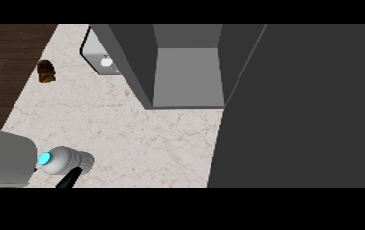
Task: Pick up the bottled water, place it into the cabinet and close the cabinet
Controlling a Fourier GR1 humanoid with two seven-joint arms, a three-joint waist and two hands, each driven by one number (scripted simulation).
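Grey cabinet (185, 74) stands open on marble counter (128, 127).

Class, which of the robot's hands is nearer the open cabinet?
Left, as far as shown: the left hand is at the lower left edge, below and left of the cabinet; the right hand is not in view.

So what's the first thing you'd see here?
The big dark cabinet at the top middle, open so its grey inside shows, with a wide dark panel, likely its door, filling the right side. Next, the bright blue cap on the grey water bottle at the lower left, beside the black left hand.
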